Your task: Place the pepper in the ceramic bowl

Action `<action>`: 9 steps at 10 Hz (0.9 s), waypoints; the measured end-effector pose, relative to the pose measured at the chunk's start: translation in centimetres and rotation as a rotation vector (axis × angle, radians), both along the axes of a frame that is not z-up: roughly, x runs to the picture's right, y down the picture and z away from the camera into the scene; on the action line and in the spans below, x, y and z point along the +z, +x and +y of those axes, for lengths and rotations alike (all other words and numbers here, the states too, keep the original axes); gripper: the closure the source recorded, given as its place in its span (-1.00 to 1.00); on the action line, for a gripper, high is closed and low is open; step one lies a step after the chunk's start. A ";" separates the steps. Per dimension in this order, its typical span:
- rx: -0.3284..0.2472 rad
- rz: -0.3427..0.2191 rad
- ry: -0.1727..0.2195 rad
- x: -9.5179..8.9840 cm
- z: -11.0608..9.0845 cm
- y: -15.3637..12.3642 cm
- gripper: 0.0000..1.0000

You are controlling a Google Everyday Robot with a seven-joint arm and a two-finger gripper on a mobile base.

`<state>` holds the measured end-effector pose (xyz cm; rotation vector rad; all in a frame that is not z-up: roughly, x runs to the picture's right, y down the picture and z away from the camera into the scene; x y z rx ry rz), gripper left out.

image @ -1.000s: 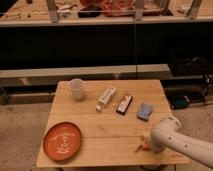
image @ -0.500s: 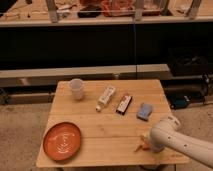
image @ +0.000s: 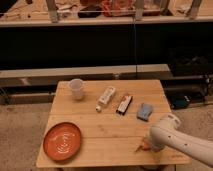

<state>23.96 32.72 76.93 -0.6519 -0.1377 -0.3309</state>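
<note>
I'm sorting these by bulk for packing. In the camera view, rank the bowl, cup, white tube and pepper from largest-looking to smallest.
1. bowl, clearly largest
2. cup and white tube: look alike, left unranked
3. pepper: smallest, partly hidden by the gripper near the front right edge of the table

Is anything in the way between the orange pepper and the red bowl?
Nothing visible. The pepper lies by the gripper at front right; only bare tabletop separates it from the ceramic bowl, front left.
</note>
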 end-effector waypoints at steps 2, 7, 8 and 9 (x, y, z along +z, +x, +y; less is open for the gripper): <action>0.000 0.000 -0.001 -0.2 -0.1 0.0 -0.01; -0.005 -0.002 0.002 -0.4 -0.4 0.0 0.95; -0.012 -0.003 0.003 -0.7 -0.4 -0.4 0.96; -0.017 -0.003 0.005 -1.1 -0.3 -0.8 0.96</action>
